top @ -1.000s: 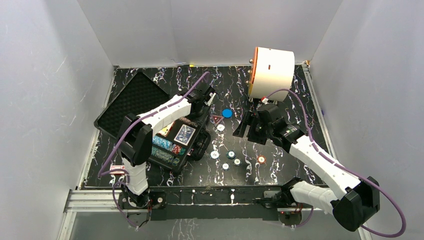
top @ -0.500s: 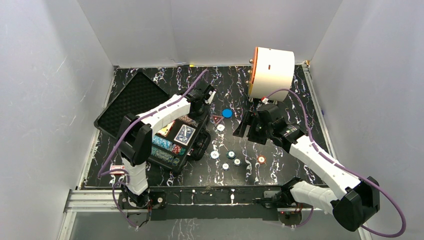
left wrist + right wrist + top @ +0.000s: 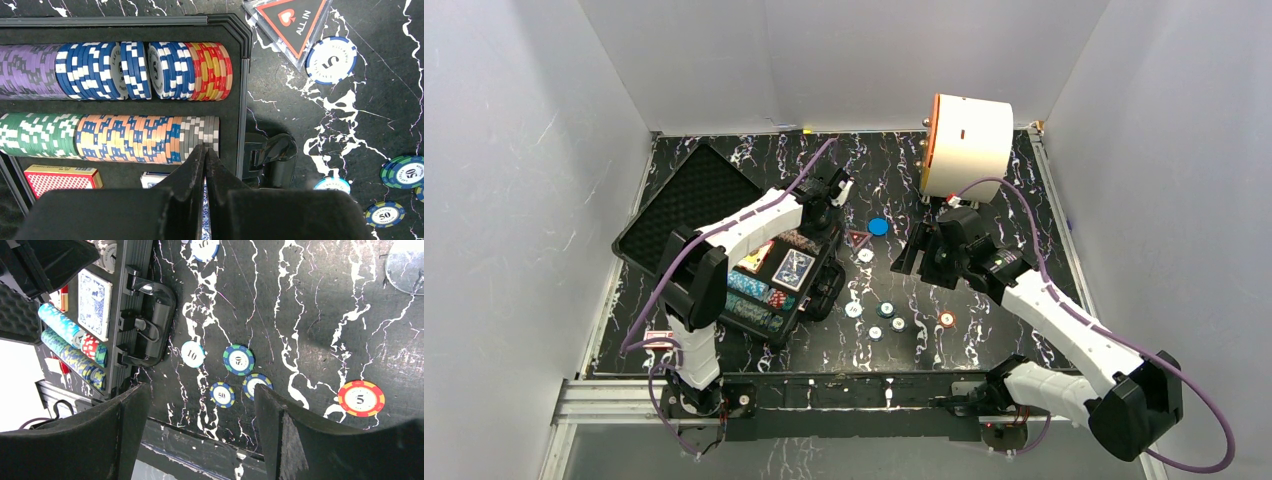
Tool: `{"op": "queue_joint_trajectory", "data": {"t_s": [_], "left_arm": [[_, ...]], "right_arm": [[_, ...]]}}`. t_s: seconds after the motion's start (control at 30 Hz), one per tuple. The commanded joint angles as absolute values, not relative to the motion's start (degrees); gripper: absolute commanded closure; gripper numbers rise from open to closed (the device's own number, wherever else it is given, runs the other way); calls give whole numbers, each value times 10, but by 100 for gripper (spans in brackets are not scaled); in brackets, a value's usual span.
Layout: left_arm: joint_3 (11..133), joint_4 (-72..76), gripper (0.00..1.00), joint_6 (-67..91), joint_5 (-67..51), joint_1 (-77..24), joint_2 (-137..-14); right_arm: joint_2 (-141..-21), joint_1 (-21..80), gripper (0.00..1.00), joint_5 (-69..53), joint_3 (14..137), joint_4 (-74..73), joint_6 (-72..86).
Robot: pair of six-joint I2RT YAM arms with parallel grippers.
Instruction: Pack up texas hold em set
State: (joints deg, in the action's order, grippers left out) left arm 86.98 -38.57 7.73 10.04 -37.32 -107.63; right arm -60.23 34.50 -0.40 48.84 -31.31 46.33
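The black case point(image 3: 692, 192) lies open at the left, its foam lid flat. Its base point(image 3: 243, 75) holds rows of multicoloured chips point(image 3: 125, 70), a red deck point(image 3: 62, 177) and a blue deck point(image 3: 152, 179). My left gripper point(image 3: 205, 150) is shut and empty over the base's right end, above the blue deck point(image 3: 793, 268). My right gripper point(image 3: 200, 410) is open and empty above loose chips point(image 3: 238, 360) on the table. A red 5 chip point(image 3: 361, 398), a blue button point(image 3: 878, 226), an ALL IN triangle point(image 3: 292, 20) and a white chip point(image 3: 331, 60) lie loose.
A large white cylinder with an orange face point(image 3: 964, 145) stands at the back right, just behind my right arm. The case handle point(image 3: 155, 325) sticks out toward the loose chips. White walls close in on three sides.
My left gripper has moved slightly toward the back of the table, and closed. The right arm has barely moved.
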Motion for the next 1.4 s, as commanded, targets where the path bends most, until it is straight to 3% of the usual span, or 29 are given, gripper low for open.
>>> {"op": "queue_joint_trajectory", "data": {"t_s": [0.0, 0.2, 0.37, 0.53, 0.77, 1.13, 1.37], "left_arm": [[881, -389, 97, 81, 95, -369, -1053], [912, -382, 79, 110, 89, -350, -990], [842, -319, 64, 144, 84, -339, -878], [695, -236, 42, 192, 79, -333, -732], [568, -207, 3, 233, 105, -331, -580], [491, -174, 2, 241, 142, -331, -466], [475, -153, 2, 254, 144, -330, -464]], "right_arm": [[-615, 345, 17, 3, 494, -297, 451], [-676, 345, 16, 26, 528, -298, 410], [-771, 362, 16, 61, 576, -289, 394], [-889, 386, 18, 117, 651, -303, 391], [-1032, 397, 20, 140, 756, -326, 371], [-1141, 415, 25, 151, 844, -357, 356], [-1186, 426, 29, 162, 876, -377, 336]]}}
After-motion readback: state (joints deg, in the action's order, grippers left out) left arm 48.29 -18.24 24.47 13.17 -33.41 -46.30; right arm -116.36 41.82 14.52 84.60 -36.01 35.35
